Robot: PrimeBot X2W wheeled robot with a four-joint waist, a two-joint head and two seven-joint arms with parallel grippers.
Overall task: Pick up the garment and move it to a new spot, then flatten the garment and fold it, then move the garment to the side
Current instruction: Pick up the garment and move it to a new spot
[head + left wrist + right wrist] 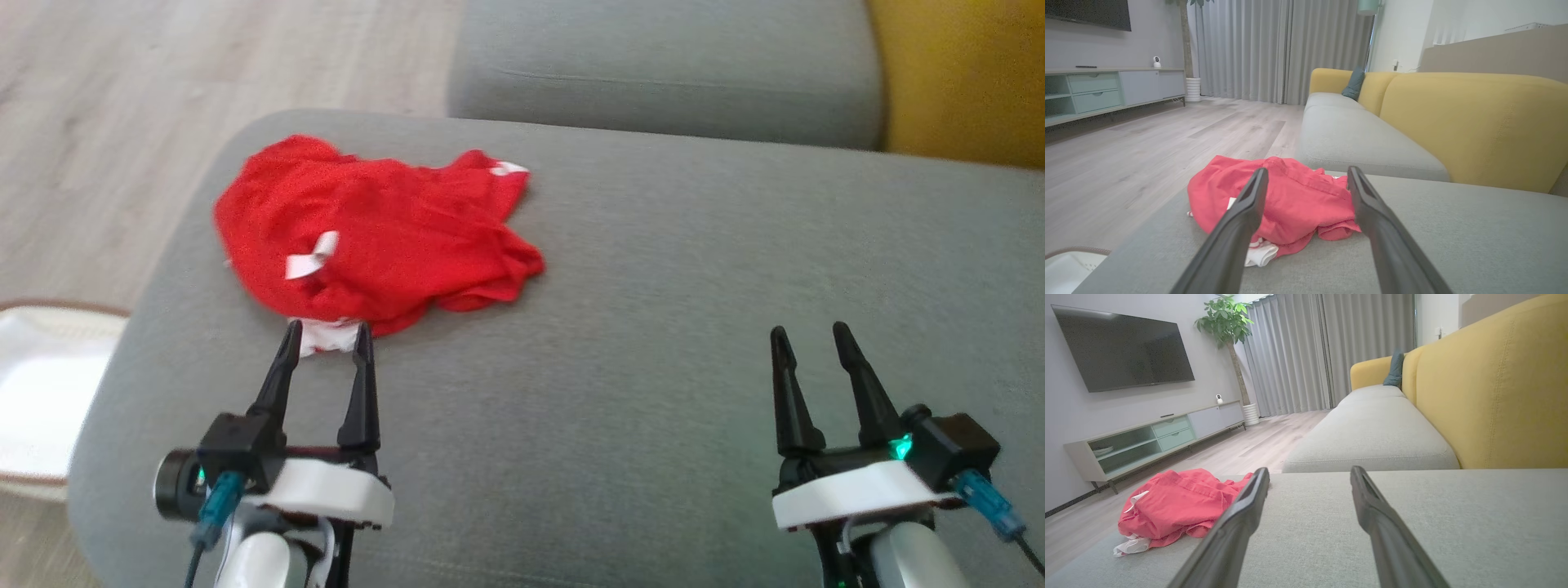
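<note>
Finding the garment (384, 229) lying on the grey cushion (653, 327) just ahead of the left gripper (328, 327), gaping empty, well left of the right gripper (808, 328), likewise gaping; white container (41, 384) further left; bunching red, showing white tags.

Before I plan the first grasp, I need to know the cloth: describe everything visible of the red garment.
The crumpled red fabric garment lies in a loose bunched heap, not spread flat, on the grey upholstered seat cushion, near its left edge. It looks like thin woven cloth with stitched seams. Small white tabs show on top, and a white part peeks out at its near edge. The open left pincer points at that white part; whether it touches cannot be told.
</note>
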